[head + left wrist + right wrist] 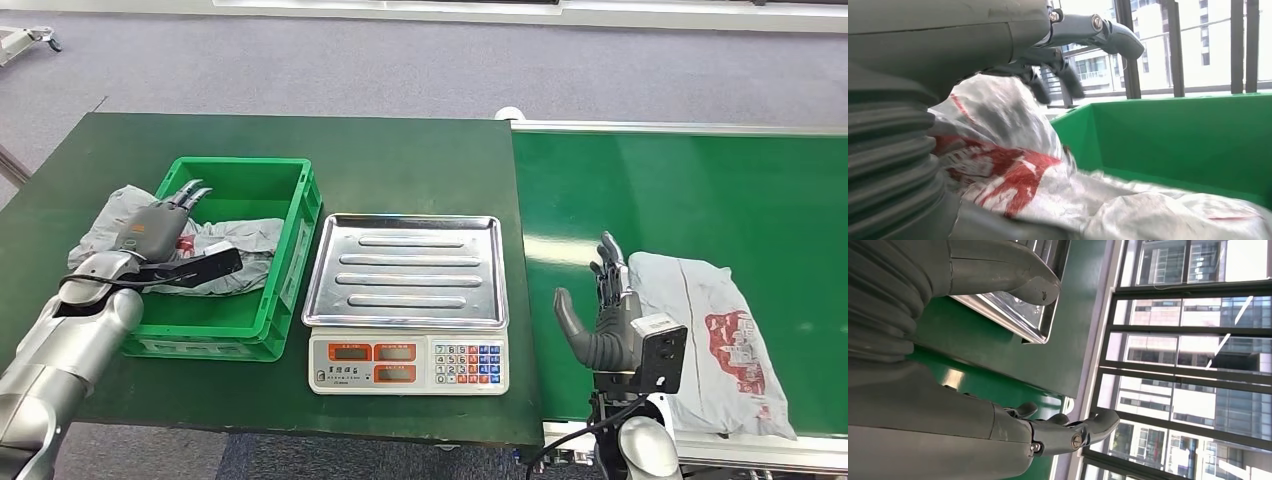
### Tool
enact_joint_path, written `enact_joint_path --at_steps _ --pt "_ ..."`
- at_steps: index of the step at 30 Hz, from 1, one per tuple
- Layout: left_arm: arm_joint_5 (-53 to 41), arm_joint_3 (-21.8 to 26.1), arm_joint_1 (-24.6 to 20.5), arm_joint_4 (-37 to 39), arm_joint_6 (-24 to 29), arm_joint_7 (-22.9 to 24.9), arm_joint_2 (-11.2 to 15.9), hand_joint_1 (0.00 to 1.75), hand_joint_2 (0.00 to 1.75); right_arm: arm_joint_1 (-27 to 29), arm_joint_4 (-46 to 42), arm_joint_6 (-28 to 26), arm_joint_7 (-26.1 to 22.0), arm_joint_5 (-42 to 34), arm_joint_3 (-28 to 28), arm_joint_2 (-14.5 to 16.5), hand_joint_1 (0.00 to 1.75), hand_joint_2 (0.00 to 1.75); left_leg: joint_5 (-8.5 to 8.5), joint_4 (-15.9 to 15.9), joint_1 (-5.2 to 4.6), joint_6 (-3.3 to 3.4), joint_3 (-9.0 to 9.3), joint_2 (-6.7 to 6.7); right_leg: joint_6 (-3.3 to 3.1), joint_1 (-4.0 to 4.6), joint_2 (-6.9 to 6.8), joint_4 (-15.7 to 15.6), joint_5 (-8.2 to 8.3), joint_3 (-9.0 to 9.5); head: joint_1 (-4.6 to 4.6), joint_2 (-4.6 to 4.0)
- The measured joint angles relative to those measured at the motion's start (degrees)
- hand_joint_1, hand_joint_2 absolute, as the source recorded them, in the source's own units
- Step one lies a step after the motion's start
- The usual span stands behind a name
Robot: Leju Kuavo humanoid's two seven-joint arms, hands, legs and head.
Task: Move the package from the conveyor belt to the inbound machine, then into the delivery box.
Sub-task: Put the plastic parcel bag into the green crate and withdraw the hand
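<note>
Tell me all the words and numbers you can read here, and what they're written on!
Scale: its keypad buttons and the marks on its three orange displays are too small to read.
Package on the conveyor belt: red print, too blurred to read.
Package in the green box: red print, smeared, unreadable.
Nothing can be read for certain.

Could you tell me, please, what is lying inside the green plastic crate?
A crumpled grey plastic package with red print lies in the green plastic crate, draping over its left wall. The left robot hand hovers above, covering part of it.
</note>
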Motion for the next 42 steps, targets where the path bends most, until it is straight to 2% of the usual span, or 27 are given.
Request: enact_joint_path --at_steps 9,11,13,15,18,20,23,27,31,36,42 --pt "0.95 3.06 1.43 -2.75 -0.63 0.49 -2.01 0.00 1.75 -0.27 0.00 -1.55 1.39 2.04 0.00 0.03 0.00 1.75 0.00 0.00 0.00 0.00 -0.01 -0.01 0.00 0.00 -0.02 0.00 0.00 0.00 0.00 0.00" --pt "3.70 3.91 2.06 -4.01 -2.09 -0.78 -2.65 0.00 1.75 -0.34 0.02 -1.66 1.45 2.20 0.00 0.04 0.00 1.75 0.00 0.00 -0.01 0.00 -0.01 -0.02 0.00 -0.01 -0.02 0.00 0.00 0.00 -0.01 0.00" --pt "11.25 5.83 3.48 -6.77 -6.11 -3.49 -4.33 0.00 1.75 -0.62 0.15 -1.78 1.69 2.56 0.00 0.09 0.00 1.75 0.00 0.00 -0.04 0.00 -0.01 -0.02 0.00 -0.06 -0.02 0.00 0.00 -0.01 -0.01 0.00" --pt "22.34 8.41 6.01 -11.56 -12.08 -5.45 -7.53 0.00 1.75 -1.45 0.83 -1.83 2.14 3.37 0.06 0.26 0.00 1.75 0.00 0.00 -0.10 0.01 -0.02 -0.06 0.01 -0.14 -0.06 -0.01 0.00 0.02 -0.01 0.00" --pt "40.04 10.45 11.11 -20.22 -21.10 -5.23 -13.87 0.00 1.75 -3.83 3.59 -2.02 2.63 4.84 0.97 0.95 0.00 1.75 -0.02 0.00 -0.21 0.05 -0.03 -0.10 0.03 -0.23 -0.12 -0.01 -0.01 0.05 0.01 0.00" --pt "48.53 10.42 14.50 -24.89 -24.39 -4.92 -18.73 0.00 1.75 -5.64 6.03 -2.16 2.84 5.42 2.38 1.74 0.00 1.75 -0.05 0.01 -0.27 0.09 -0.03 -0.06 0.07 -0.29 -0.07 -0.01 0.01 0.02 0.02 0.00" --pt "52.46 9.72 18.24 -29.70 -23.55 -5.27 -25.22 0.00 1.75 -7.78 9.25 -2.22 2.77 5.23 4.91 2.84 0.00 1.75 -0.07 0.04 -0.30 0.14 -0.05 -0.08 0.12 -0.33 -0.11 -0.02 0.01 0.01 0.00 0.00" --pt "53.36 9.00 20.87 -33.69 -20.93 -5.69 -30.67 0.00 1.75 -9.08 11.74 -1.78 1.90 3.42 7.30 3.54 0.00 1.75 -0.07 0.04 -0.23 0.14 -0.09 -0.13 0.13 -0.33 -0.20 -0.02 0.00 0.02 0.00 0.00" --pt "53.95 8.76 22.77 -36.04 -17.46 -5.98 -34.73 0.00 1.75 -9.90 13.54 -0.40 0.32 0.04 9.23 4.17 0.00 0.00 -0.07 0.04 -0.16 0.13 -0.09 -0.13 0.13 -0.31 -0.19 -0.02 -0.01 0.02 0.00 0.00" --pt "51.96 7.85 26.11 -38.52 -12.21 -6.76 -37.97 0.00 1.75 -10.20 16.57 -1.63 -0.16 -0.58 12.01 5.47 0.00 0.00 -0.07 0.03 -0.16 0.13 -0.10 -0.13 0.12 -0.28 -0.17 -0.02 -0.02 -0.01 -0.01 0.00" --pt "51.21 7.43 27.66 -40.06 -11.25 -6.93 -39.09 0.00 1.75 -10.26 18.08 -2.09 -0.22 -0.50 13.34 5.99 0.00 0.00 -0.07 0.03 -0.17 0.13 -0.13 -0.16 0.14 -0.25 -0.20 -0.02 -0.03 0.00 0.00 0.00"
